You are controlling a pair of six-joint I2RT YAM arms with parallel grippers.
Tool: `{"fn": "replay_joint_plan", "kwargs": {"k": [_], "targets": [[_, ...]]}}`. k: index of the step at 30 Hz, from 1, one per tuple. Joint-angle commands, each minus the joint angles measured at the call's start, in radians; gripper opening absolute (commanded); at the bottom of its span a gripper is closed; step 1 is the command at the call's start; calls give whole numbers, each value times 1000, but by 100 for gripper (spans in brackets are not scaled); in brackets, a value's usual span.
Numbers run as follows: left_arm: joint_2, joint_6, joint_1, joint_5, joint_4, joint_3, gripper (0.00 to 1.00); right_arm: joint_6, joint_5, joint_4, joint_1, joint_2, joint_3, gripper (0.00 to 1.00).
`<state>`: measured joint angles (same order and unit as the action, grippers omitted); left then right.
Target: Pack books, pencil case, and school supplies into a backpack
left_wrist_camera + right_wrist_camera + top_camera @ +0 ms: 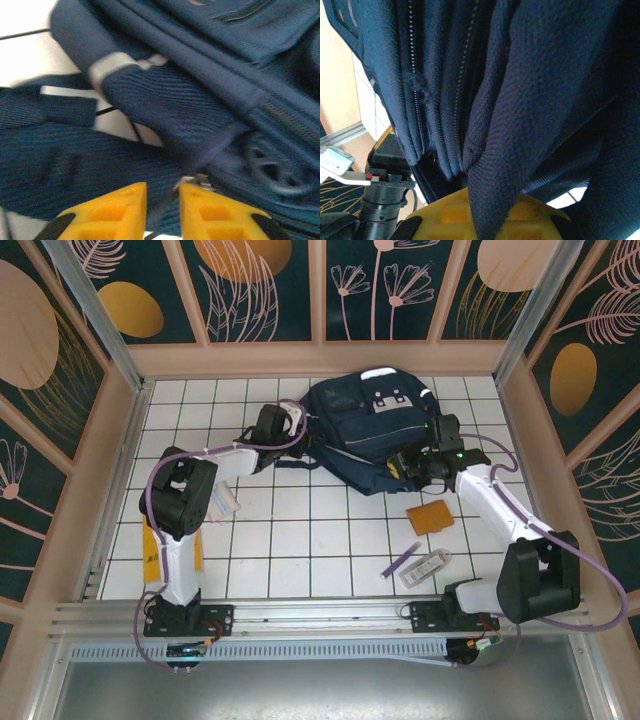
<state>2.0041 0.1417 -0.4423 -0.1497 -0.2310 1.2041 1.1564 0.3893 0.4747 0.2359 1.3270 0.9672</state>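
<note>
Clamping backpack (365, 425) fabric, right gripper (490, 212) may let it slip under tension; left gripper (162, 202) fingers stand slightly apart.

Three cameras, one backpack (365, 425)
The top view looks down from high over the near edge of the table (300, 540), taking in its whole surface; both wrist views sit very close against the navy fabric, which all three share.
</note>
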Motion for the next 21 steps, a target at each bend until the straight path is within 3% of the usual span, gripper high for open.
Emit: {"fn": "replay_joint_plan", "kwargs": {"k": [1, 5, 10, 12, 16, 21], "targets": [[-108, -134, 30, -23, -80, -77, 37, -41, 7, 12, -14, -11, 83, 0], [-187, -308, 30, -140, 3, -82, 47, -90, -2, 16, -23, -4, 116, 0], [-212, -545, 13, -315, 149, -27, 51, -143, 87, -35, -32, 9, 112, 0], [-224, -668, -31, -359, 175, -18, 58, -160, 128, -55, -28, 16, 108, 0], [-186, -853, -142, -304, 241, 66, 64, -206, 150, -50, -14, 37, 106, 0], [-83, -884, -195, -294, 269, 213, 64, -230, 107, -52, -17, 16, 42, 0]]}}
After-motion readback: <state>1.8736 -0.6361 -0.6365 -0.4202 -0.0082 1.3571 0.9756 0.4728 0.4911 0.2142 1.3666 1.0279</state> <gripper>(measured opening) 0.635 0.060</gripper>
